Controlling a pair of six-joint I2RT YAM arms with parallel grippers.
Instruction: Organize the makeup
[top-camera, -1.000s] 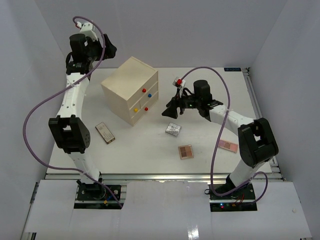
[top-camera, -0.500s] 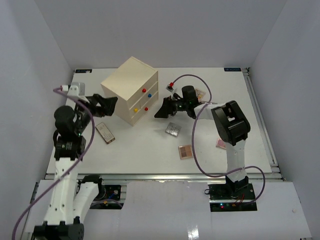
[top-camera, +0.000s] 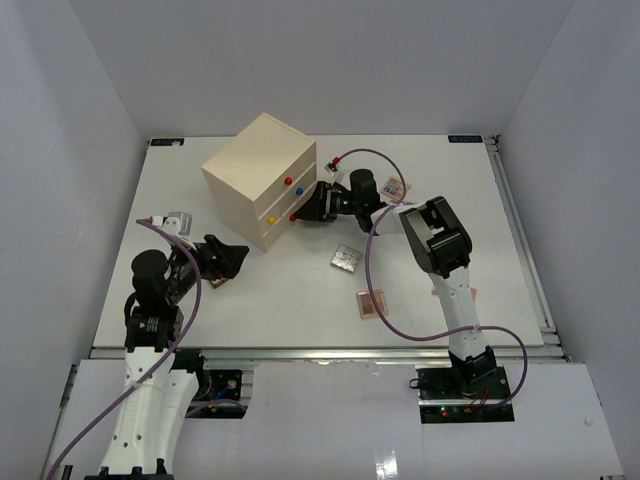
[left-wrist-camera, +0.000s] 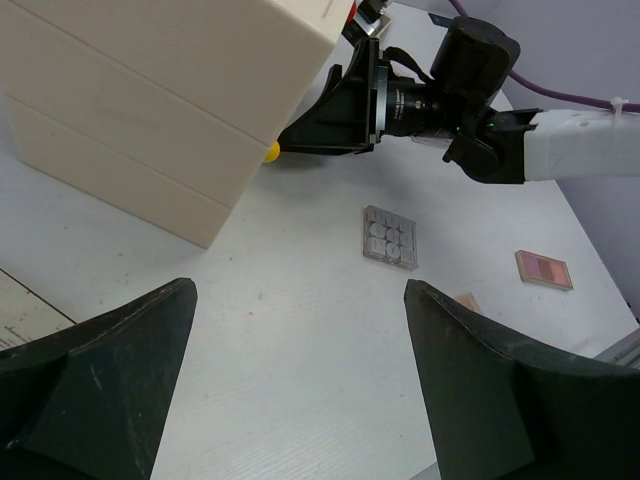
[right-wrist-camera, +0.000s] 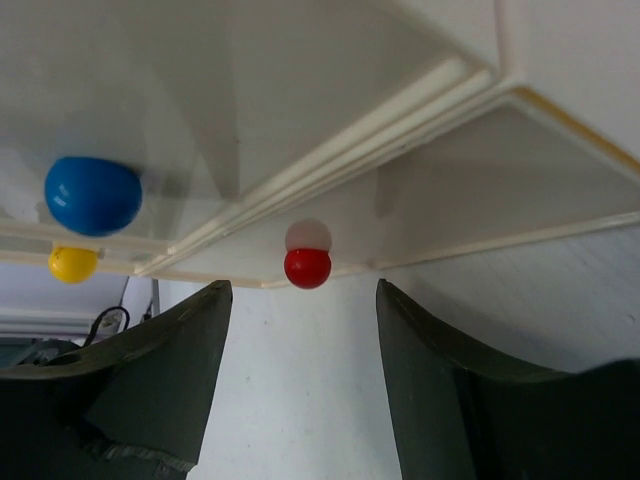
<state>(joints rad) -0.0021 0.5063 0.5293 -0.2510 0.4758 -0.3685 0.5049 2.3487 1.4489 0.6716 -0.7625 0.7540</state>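
Left gripper (top-camera: 228, 258) hangs over the table (top-camera: 280, 300) at its 8 o'clock. Its dark, matte, wedge-shaped fingers (left-wrist-camera: 110, 380) are spread wide, with nothing between them.

A flat, near-square brown palette (top-camera: 371, 303) lies at 6 o'clock. At 11 o'clock from it, near the table's centre, lies a silver palette (left-wrist-camera: 389, 237), a flat rectangle with a grid of round pans. A thin pink palette (left-wrist-camera: 543, 268) lies at 4 o'clock.

Right gripper (top-camera: 301, 210) points toward 9 o'clock at the chest (top-camera: 255, 170). Its fingers (right-wrist-camera: 150, 390) are spread wide, and a glossy red ball knob (right-wrist-camera: 307, 266) sits in line between the tips. Contact cannot be determined. A blue knob (right-wrist-camera: 92, 194) and a yellow knob (right-wrist-camera: 73, 263), both smooth and rounded, lie beside it.

The chest is a box of smooth cream wood at 11 o'clock.
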